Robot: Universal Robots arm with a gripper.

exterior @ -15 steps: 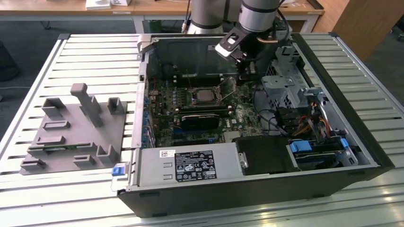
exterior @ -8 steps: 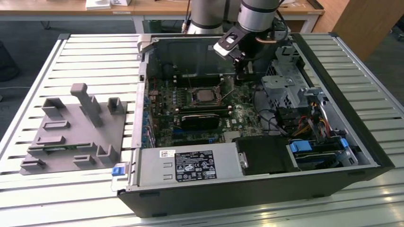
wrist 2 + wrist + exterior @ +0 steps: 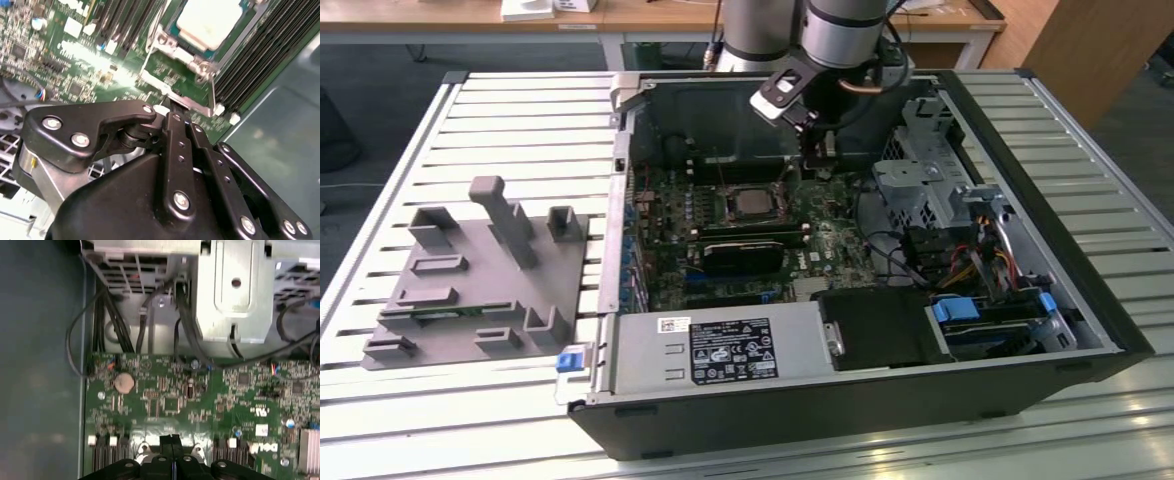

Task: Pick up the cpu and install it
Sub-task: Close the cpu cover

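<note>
Two black fingers (image 3: 177, 140) of the gripper (image 3: 174, 111) lie pressed together in both wrist views, tip against tip with only a thin seam between them, and we see nothing held in them. Just ahead of the fingertips the cpu (image 3: 207, 22) sits flat in its socket on the green motherboard (image 3: 75, 60), its pale metal top framed by the silvery retention bracket (image 3: 172, 47). The fingertips are down at that bracket's near edge, and we cannot tell whether they touch it. Dark memory slots (image 3: 260, 55) run alongside the cpu, off to one side of the fingers. In the first wrist view a round coin cell (image 3: 124, 383) lies on the board beyond the fingertips. In the exterior view the fingers reach down into the open computer case (image 3: 854, 410), and the grey plastic tray (image 3: 467, 290) stands well apart from them on the slatted table (image 3: 520, 110).
</note>
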